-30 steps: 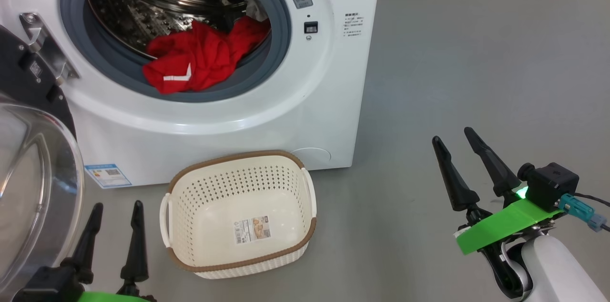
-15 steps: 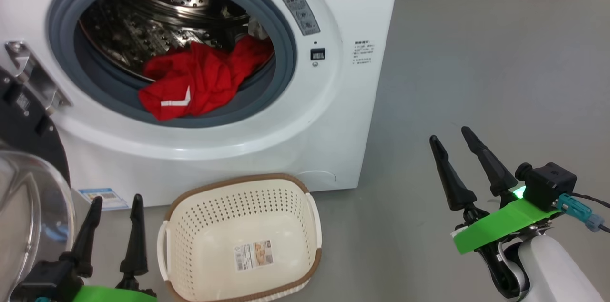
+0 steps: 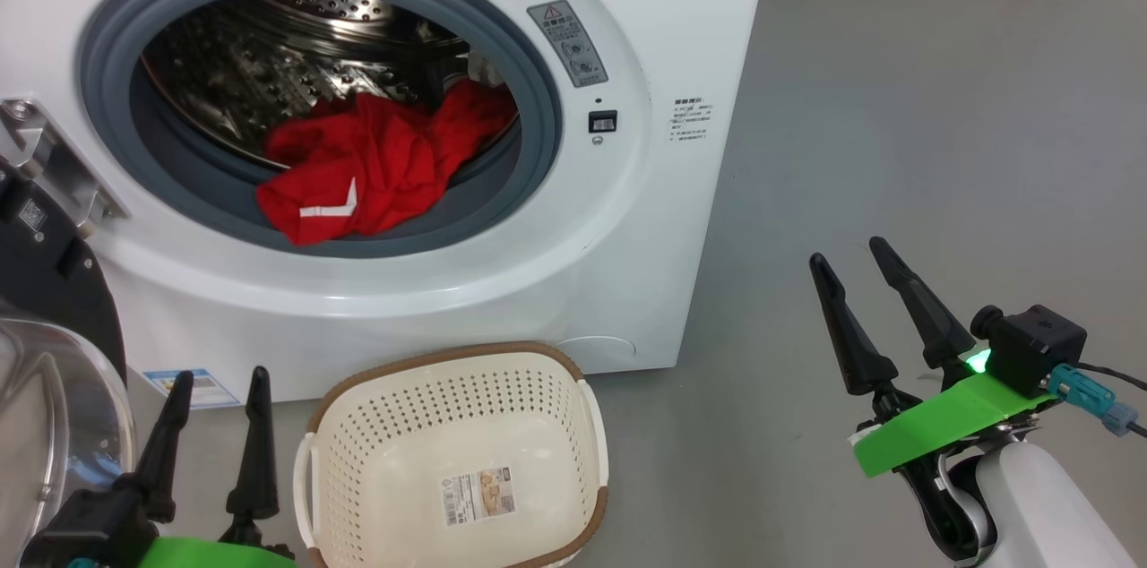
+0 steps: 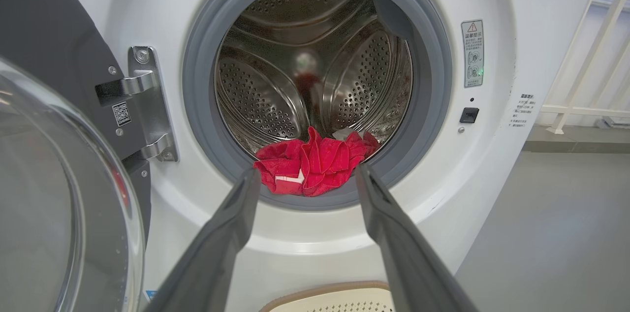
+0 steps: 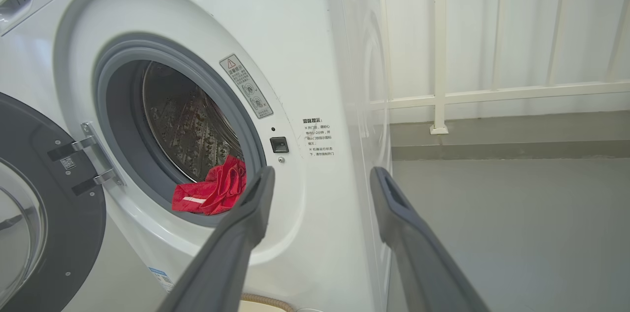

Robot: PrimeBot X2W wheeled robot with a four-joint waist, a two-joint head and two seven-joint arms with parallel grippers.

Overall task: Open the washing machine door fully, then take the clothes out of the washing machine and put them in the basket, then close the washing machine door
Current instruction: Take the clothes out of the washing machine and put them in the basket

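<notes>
At the far left the door point(image 3: 54, 371) stands swung wide, off the drum point(image 3: 269, 75) mouth. Just beside it the left tool point(image 3: 221, 378) hovers, fingers spread and empty, pointing at the machine point(image 3: 627, 263). The clothes point(image 3: 367, 174) lie ahead of and above it, bunched on the drum's front lip, long axis running across the mouth; the left wrist view frames them between its fingers. The basket point(image 3: 448, 353) sits empty on the floor point(image 3: 896, 102) below the mouth. The right tool point(image 3: 848, 253), likewise spread and empty, is well apart past the machine's corner, so the left arm looks the nearer for the reach.
</notes>
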